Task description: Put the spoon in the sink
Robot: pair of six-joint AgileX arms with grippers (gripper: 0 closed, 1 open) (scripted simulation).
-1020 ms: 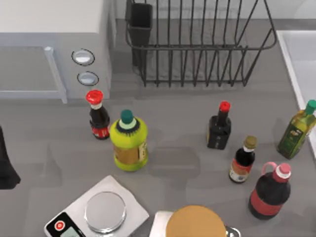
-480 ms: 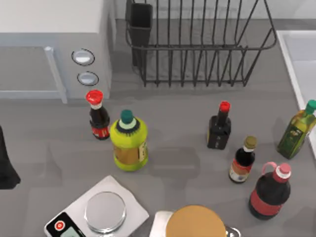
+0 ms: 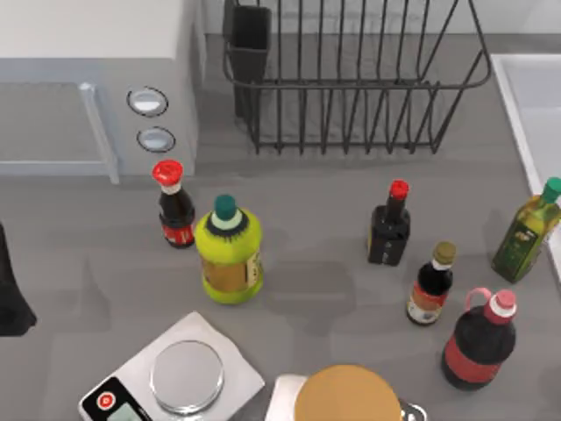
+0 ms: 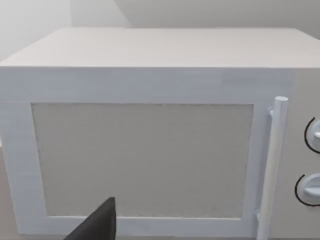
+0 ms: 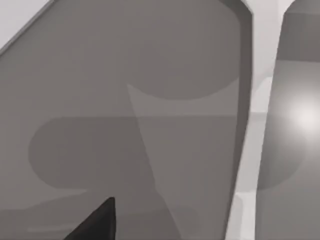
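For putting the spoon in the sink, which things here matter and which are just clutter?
Job: sink at the table's right edge.

Clutter: microwave, dish rack, kitchen scale, yellow-green bottle, red-capped sauce bottle, olive oil bottle.

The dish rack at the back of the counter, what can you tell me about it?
The dish rack is thin black wire: upright bars joined by a horizontal rail, with sides that flare outward toward the top. A dark rectangular cup hangs at its left end. It stands upright on the grey counter, between the white microwave on the left and the pale sink on the right. No dishes show inside.
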